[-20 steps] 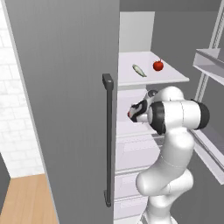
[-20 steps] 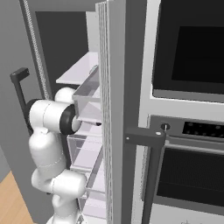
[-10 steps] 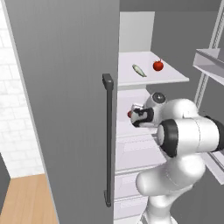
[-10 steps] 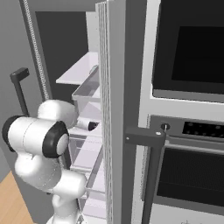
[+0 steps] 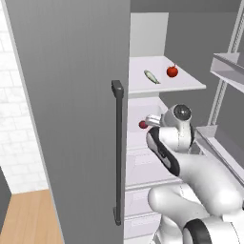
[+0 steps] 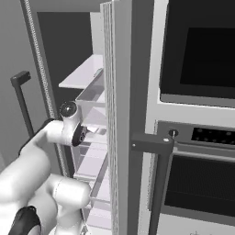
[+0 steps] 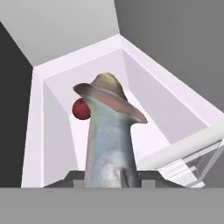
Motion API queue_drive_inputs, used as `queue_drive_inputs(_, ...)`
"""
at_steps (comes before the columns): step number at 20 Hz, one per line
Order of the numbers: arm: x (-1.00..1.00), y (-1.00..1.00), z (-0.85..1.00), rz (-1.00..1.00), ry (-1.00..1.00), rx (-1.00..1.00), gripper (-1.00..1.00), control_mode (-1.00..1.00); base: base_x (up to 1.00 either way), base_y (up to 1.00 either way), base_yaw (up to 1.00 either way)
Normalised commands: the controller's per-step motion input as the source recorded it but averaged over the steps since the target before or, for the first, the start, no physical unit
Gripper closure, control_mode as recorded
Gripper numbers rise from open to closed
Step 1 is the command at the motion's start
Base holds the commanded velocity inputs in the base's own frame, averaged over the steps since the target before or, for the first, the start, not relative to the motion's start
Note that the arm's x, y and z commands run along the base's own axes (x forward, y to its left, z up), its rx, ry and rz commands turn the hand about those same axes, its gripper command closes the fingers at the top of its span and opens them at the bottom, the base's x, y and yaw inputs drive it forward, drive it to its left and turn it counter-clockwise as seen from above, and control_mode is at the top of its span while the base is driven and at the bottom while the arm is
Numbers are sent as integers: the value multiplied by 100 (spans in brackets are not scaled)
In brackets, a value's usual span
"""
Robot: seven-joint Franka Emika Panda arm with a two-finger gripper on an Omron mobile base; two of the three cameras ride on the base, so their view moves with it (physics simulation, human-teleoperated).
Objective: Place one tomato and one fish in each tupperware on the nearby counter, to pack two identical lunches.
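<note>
Fridge door (image 5: 71,119): tall grey panel standing open at the left of the left base view, with a dark vertical handle (image 5: 117,152) on its near edge. Oven stack (image 6: 197,114): dark glass fronts and a dark bar handle, to the right of the fridge in the right base view. Fridge interior: white upper shelf (image 5: 186,85) far inside, with a lower white shelf below it and door racks at the right. Robot arm (image 5: 190,171): white with dark joints, rising from the lower right of the left base view and reaching into the lower shelf space. Gripper (image 7: 109,177): partly closed on a fish (image 7: 109,144), which stands up between the fingertips in the hand view, its tail fanned toward the back wall; the clamp point itself sits at the picture's lower edge. Second fish (image 5: 151,76): lying on the upper shelf, left of a tomato. Tomato (image 5: 172,71): red, resting on the upper shelf, near that fish but apart from it. Second tomato (image 5: 142,125): on the lower shelf, just left of the hand in the left base view; in the hand view it sits beside the held fish's tail, on the far side.
</note>
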Motion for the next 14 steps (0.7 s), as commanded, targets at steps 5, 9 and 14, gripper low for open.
queue_drive_inputs(5, -100, 0, 100, 6, 33, 0, 100, -100, 0, 0, 0)
queue_drive_inputs(9, -100, 6, 31, 16, 13, 0, 100, -100, 0, 0, 0)
queue_drive_inputs(14, -100, 12, 0, 13, -7, 0, 100, -100, 0, 0, 0)
